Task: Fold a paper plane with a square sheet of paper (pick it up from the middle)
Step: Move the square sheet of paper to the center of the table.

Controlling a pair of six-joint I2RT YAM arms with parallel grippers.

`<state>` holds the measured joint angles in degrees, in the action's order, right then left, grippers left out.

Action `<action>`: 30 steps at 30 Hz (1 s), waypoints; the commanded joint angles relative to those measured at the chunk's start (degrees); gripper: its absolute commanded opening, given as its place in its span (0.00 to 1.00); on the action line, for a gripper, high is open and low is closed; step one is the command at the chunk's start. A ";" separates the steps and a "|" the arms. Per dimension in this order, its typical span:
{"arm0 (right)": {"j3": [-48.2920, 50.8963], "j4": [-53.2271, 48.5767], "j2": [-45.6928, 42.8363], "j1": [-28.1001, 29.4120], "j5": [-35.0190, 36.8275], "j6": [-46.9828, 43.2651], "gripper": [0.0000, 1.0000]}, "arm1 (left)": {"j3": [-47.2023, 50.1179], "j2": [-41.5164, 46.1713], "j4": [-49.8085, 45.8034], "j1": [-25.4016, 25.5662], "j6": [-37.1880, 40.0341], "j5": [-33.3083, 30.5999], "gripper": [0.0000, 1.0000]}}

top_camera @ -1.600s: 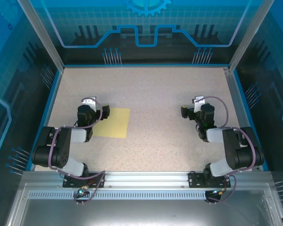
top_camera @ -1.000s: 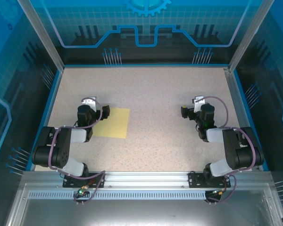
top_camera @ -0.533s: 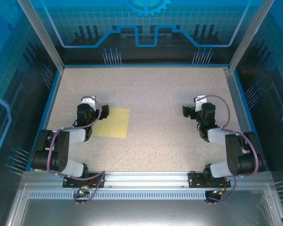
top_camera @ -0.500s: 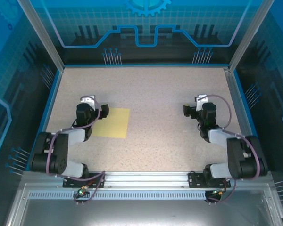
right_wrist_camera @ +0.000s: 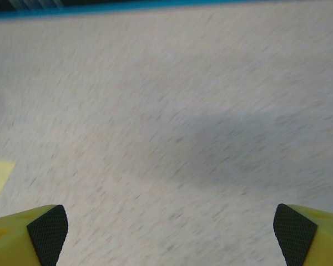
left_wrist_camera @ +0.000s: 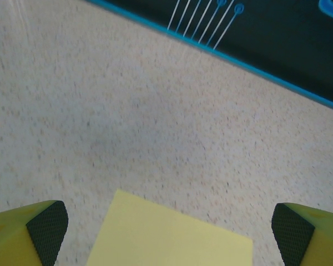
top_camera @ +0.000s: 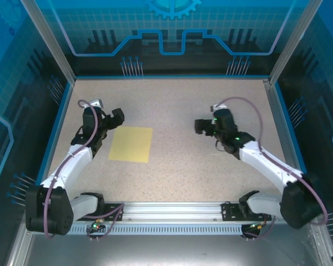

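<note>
Location: square sheet of paper [top_camera: 131,144] flat on table [top_camera: 183,160], left of centre, just beside left gripper [top_camera: 116,118]; right gripper [top_camera: 200,126] well apart. Both jaws spread wide, empty. Sheet likely light, limp, crease-prone; flush edges resist pinching. Take hold at middle.

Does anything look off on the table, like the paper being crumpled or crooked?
Nothing stands out. The paper lies flat and uncreased on the table, left of centre, roughly square to its edges. The left gripper and right gripper are both open, neither holding it.
</note>
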<state>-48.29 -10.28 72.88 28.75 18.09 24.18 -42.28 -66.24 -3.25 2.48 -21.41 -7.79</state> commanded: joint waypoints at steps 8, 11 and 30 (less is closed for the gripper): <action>-30.87 -21.26 32.97 22.87 9.55 3.15 0.99 | -11.79 3.14 -26.53 -0.26 -3.36 0.31 0.99; -39.53 -24.08 41.06 26.22 9.56 1.88 0.99 | -12.29 3.90 -28.37 -0.54 -3.04 -1.13 0.98; -56.19 -39.78 60.93 29.10 10.18 -1.82 1.00 | -12.00 5.54 -29.98 -1.60 -3.40 -6.53 0.98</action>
<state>-109.58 -44.27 134.69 59.18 27.24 25.23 -53.12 -61.95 -31.83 1.61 -24.12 -12.82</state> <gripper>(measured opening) 0.994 0.986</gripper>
